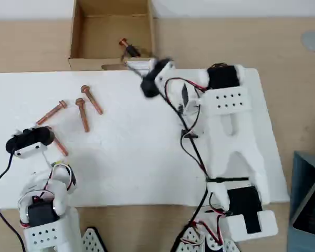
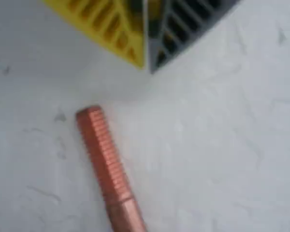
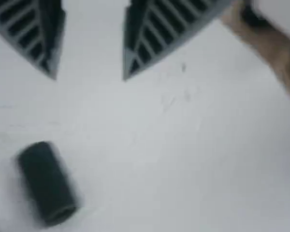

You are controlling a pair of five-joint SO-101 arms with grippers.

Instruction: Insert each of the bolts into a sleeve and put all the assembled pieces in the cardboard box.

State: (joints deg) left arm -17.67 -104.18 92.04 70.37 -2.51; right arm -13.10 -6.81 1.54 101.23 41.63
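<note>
While the left claw (image 2: 146,64) hangs closed, a bolt (image 2: 108,169) lies just beside.

The mat (image 1: 131,157) lies bare in the middle. 4 loose bolts (image 1: 83,116) clutter its left; the cardboard box (image 1: 89,64) walls its far edge.
</note>
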